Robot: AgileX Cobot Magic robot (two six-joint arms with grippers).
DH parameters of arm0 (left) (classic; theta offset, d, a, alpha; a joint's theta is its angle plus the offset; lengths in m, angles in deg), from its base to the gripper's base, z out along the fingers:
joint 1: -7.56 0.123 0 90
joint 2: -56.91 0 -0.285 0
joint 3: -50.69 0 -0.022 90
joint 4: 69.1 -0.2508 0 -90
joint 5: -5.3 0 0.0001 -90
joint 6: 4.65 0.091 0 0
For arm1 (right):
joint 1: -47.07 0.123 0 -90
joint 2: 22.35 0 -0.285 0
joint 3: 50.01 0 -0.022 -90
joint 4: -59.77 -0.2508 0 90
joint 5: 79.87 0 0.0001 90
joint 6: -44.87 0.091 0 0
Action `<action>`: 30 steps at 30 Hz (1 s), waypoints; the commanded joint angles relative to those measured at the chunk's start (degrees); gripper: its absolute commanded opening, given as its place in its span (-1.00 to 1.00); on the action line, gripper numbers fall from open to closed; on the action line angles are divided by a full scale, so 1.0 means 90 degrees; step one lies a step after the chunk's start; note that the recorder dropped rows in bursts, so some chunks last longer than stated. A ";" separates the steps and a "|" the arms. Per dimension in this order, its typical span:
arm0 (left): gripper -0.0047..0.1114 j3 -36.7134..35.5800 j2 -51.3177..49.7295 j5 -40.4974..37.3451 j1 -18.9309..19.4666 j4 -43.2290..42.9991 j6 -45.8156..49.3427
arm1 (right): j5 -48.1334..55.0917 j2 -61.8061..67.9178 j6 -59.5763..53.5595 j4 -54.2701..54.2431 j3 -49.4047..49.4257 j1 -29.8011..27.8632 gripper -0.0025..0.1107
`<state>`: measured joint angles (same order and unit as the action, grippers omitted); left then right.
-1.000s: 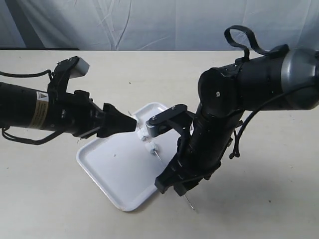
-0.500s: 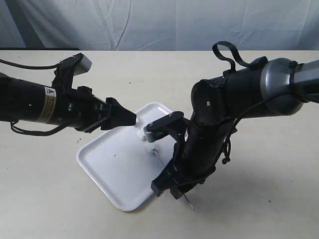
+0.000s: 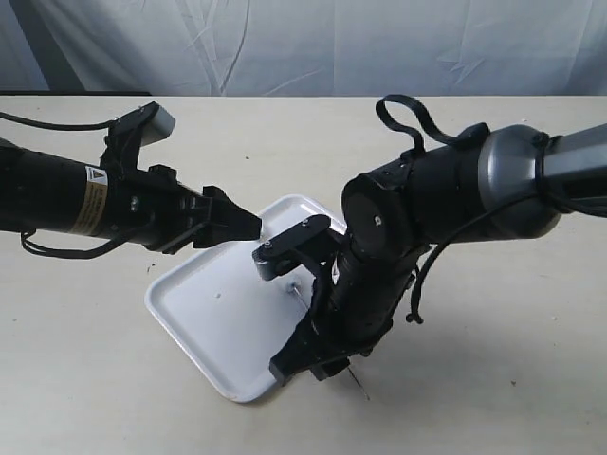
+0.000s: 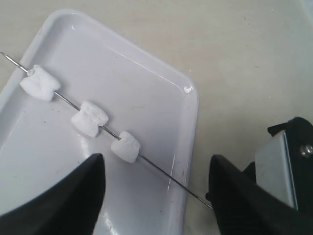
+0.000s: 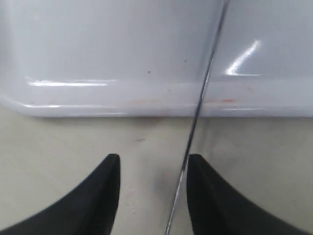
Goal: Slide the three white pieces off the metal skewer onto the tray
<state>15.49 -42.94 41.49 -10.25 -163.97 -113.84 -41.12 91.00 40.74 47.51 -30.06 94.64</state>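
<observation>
In the left wrist view the three white pieces [image 4: 40,83] [image 4: 89,119] [image 4: 125,147] sit threaded in a row on the metal skewer [image 4: 166,177], which lies slanted across the tray [image 4: 188,112] and sticks out past its rim. My left gripper [image 4: 154,191] hovers open over the skewer's bare stretch, touching nothing. My right gripper [image 5: 152,171] is open low over the table beside the tray rim [image 5: 122,98]. The skewer [image 5: 195,117] runs between its fingers, close against one of them. In the exterior view the right arm hides part of the row; one white piece, a bit of the skewer by it and the skewer's end [image 3: 358,379] still show.
The tray [image 3: 204,313] lies diagonally on a plain beige table [image 3: 85,379]. The bulky right arm [image 3: 427,209] leans over the tray's near right side. A pale cloth backdrop [image 3: 303,43] closes off the far edge.
The right arm has swung left and lower along the tray's edge. The left gripper drew back slightly from the pieces, then held still.
</observation>
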 commanded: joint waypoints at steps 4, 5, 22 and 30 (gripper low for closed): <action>0.10 0.0028 -0.0030 0.0163 -0.0040 0.0044 -0.0034 | 0.0319 0.0257 0.0831 0.0813 -0.0004 0.0052 -0.22; 0.10 0.0028 -0.0030 0.0149 -0.0040 0.0044 -0.0034 | 0.0333 0.0328 0.0848 0.0813 -0.0004 0.0052 -0.22; 0.10 0.0028 -0.0030 0.0085 -0.0040 0.0029 -0.0010 | -0.0018 0.0464 0.0848 0.0614 0.0234 0.0052 -0.73; 0.10 0.0028 -0.0030 0.0097 -0.0040 0.0028 0.0003 | -0.0069 0.0464 0.0848 0.0464 0.0234 0.0052 -0.97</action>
<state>15.49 -42.94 42.39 -10.25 -163.97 -113.84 -40.59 94.14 48.52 53.66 -28.92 94.99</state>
